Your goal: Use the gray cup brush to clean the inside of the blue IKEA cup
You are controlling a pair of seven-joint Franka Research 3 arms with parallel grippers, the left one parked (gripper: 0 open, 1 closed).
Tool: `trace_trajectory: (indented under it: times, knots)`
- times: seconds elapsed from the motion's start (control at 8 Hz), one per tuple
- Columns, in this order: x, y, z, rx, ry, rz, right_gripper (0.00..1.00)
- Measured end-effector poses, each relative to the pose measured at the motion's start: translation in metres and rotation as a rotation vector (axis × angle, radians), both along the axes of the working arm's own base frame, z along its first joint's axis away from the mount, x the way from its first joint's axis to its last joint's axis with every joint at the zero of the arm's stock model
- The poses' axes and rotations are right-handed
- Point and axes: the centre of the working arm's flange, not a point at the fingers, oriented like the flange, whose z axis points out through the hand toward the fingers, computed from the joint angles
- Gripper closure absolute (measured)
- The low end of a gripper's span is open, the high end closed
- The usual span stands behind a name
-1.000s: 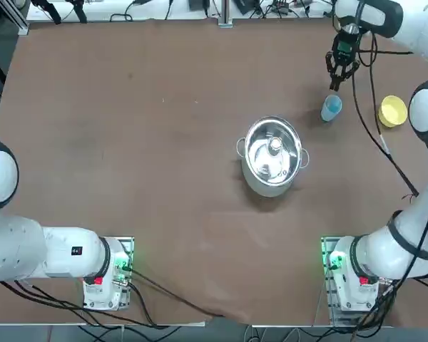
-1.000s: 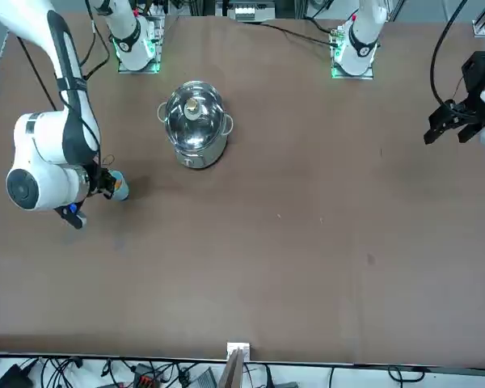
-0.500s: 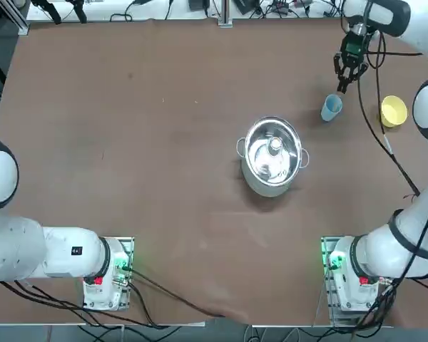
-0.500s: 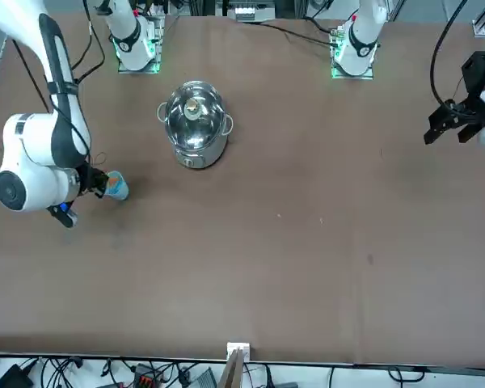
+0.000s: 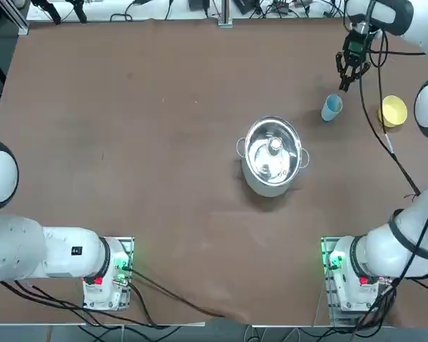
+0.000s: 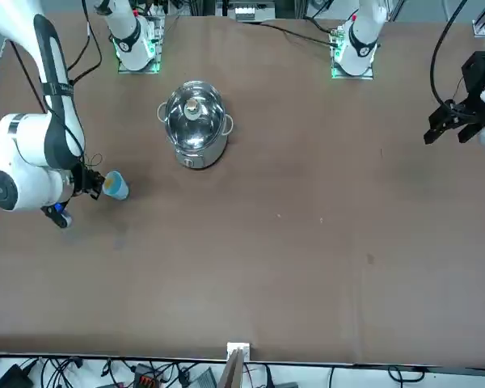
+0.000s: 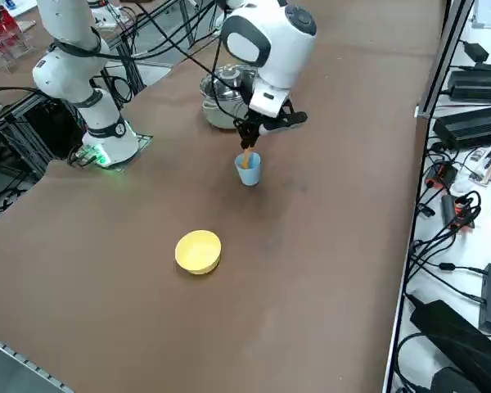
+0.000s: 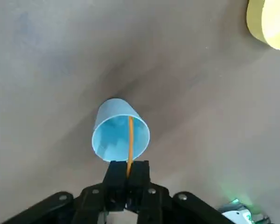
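A: Where is the right gripper?
B: Above the table, beside and above the mouth of the blue cup, at the robot's right.
A: How are its jaws?
B: Closed on the cup brush, which shows as a thin orange-tan stick between the two black fingertips.
A: And the brush's other end?
B: It reaches into the cup's open mouth. I can't tell whether it touches the inside, and no gray part can be made out.
A: How does the cup stand?
B: Upright on the brown tabletop, small and light blue.
A: What is near it?
B: A yellow bowl, to its right in the top view. Well to the left and nearer the arm bases is a steel pot with two side handles and a lid.
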Motion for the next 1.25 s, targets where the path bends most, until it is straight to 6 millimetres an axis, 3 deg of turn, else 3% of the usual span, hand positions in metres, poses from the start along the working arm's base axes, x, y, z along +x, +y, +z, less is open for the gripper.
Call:
trace_trajectory:
  times: [0.5, 1.25]
  knots:
    - [0.006, 0.009, 0.005, 0.005, -0.016, 0.013, 0.97]
    - [0.022, 0.010, 0.049, 0.005, -0.078, 0.016, 0.97]
